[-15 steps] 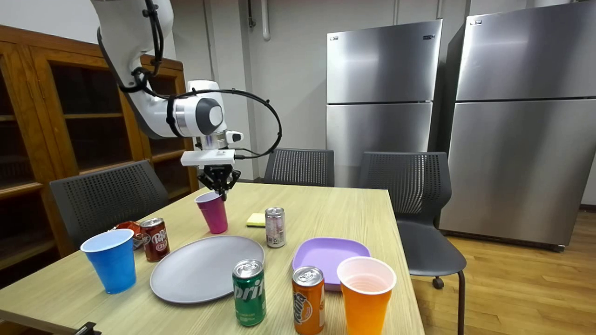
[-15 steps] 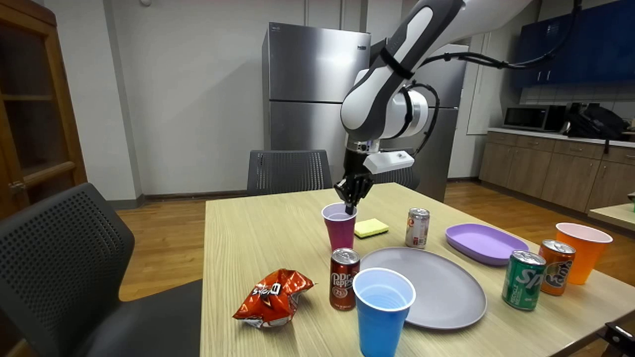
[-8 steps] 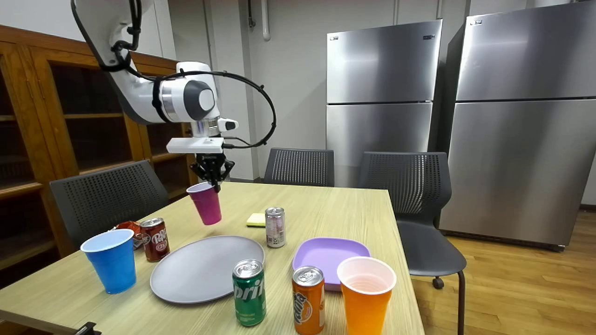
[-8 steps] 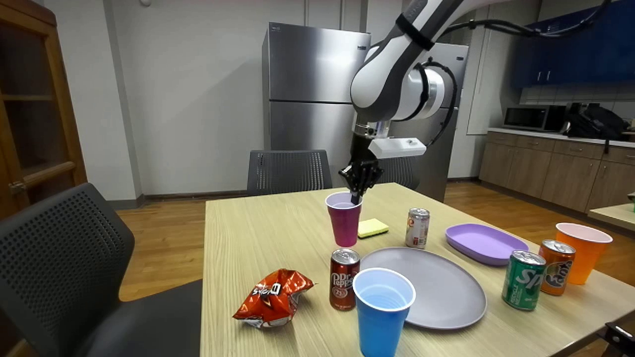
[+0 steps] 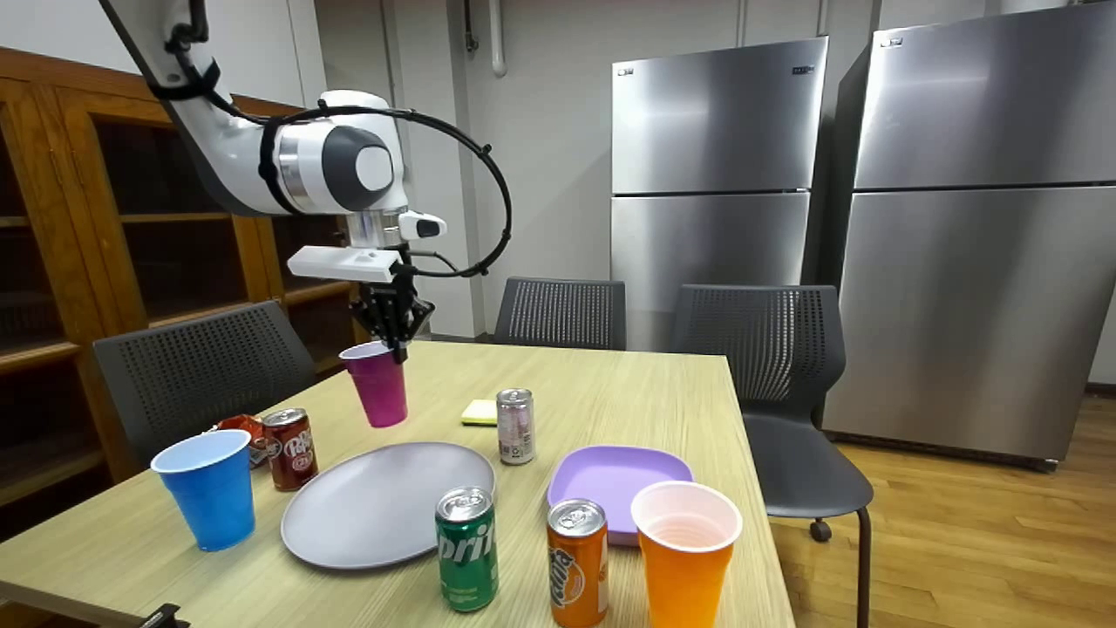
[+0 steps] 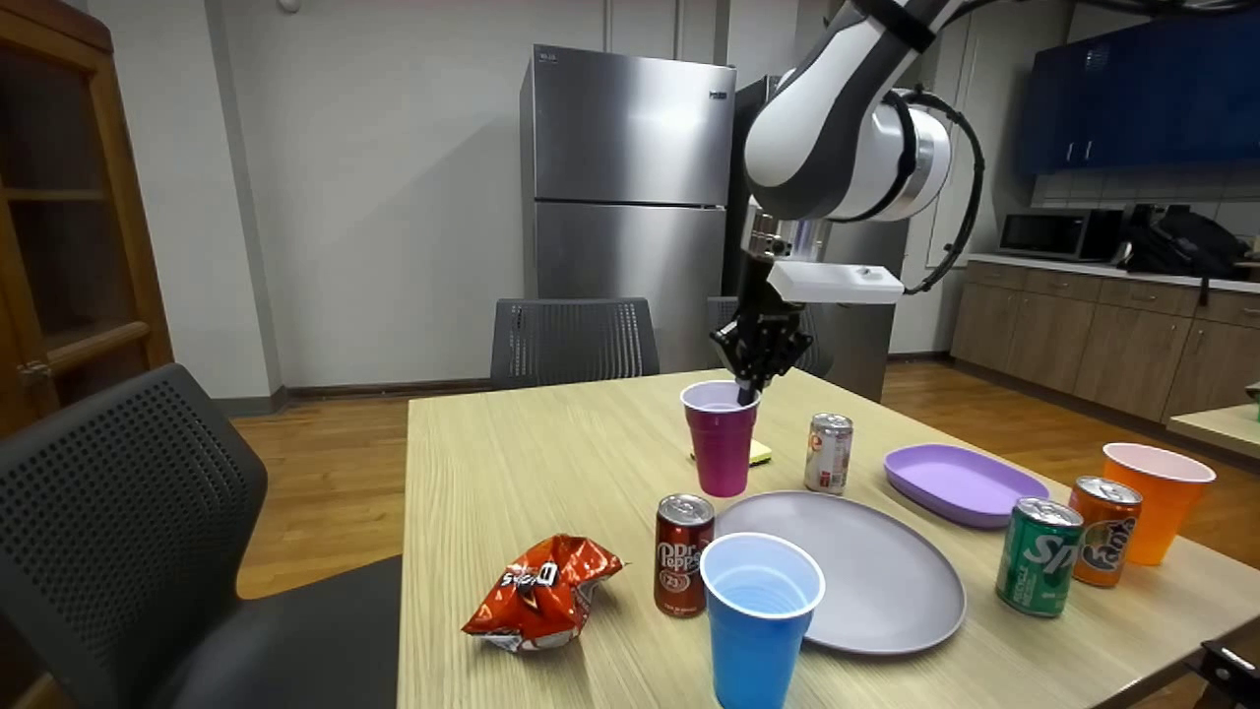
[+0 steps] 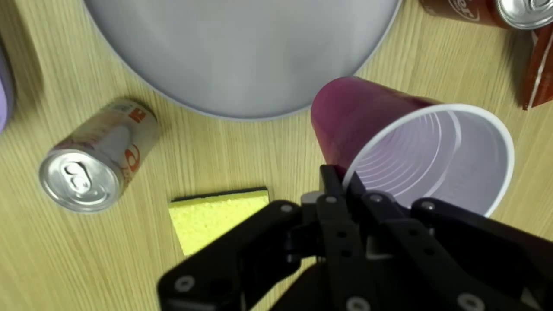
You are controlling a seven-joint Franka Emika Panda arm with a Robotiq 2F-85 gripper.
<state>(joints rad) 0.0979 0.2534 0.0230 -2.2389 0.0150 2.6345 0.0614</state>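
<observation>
Pale wooden table (image 5: 619, 392) is seen | magenta cup (image 7: 412, 147) is pinched at its rim by the narrow-set gripper (image 7: 343, 177) | in wrist view, it is found at four o'clock of grey plate (image 7: 246, 56) and two o'clock of yellow sponge (image 7: 216, 220)

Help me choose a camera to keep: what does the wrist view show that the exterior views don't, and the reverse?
In the wrist view only: the ridges inside the magenta cup and, clearly, a finger on each side of its rim.
In both exterior views only: the blue cup, orange cup, Sprite can, Fanta can, chairs and fridges.
Shared: the gripper shut on the cup, the gray plate, yellow sponge, pale can, Dr Pepper can, red chip bag and purple tray, just its edge in the wrist view.
</observation>
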